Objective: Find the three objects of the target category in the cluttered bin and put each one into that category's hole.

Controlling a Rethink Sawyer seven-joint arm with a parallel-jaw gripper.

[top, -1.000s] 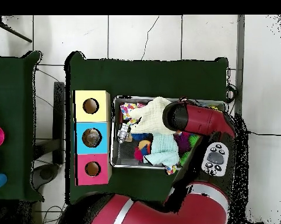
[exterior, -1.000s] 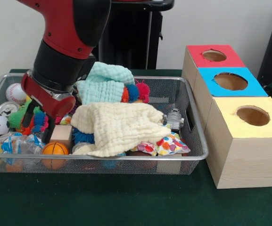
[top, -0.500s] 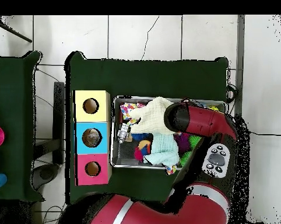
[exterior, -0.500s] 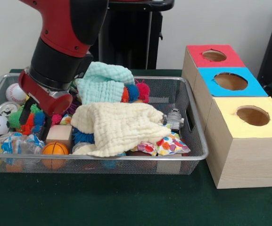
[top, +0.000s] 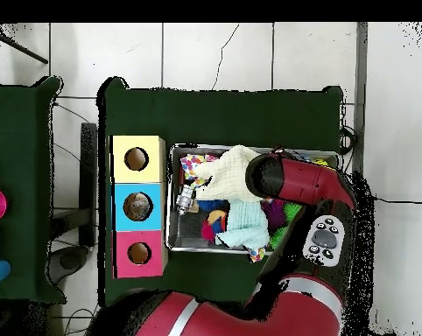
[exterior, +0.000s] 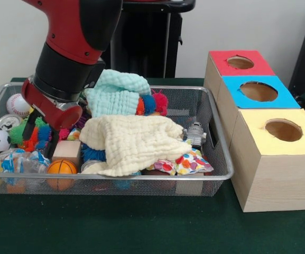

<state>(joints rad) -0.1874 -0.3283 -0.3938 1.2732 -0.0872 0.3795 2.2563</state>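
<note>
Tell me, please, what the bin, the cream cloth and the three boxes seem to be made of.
Bin: metal wire mesh, judging by its see-through grid and shiny rim. Cream cloth: soft crinkled fabric, probably cotton muslin. Boxes: pale wood, grain visible, with matte coloured tops, perhaps painted.

Sawyer arm reached down at the left of the front view

The red and black arm (exterior: 75,32) descended from the top edge, its black wrist section leading into a red end housing. Below that housing the gripper (exterior: 38,138) pointed downward, with dark fingers (exterior: 28,127) partly visible; whether they stood apart or together could not be made out. From overhead, the red upper link (top: 298,182) lay across the right side, and the broad red base segment (top: 223,317) curved along the bottom.
</note>
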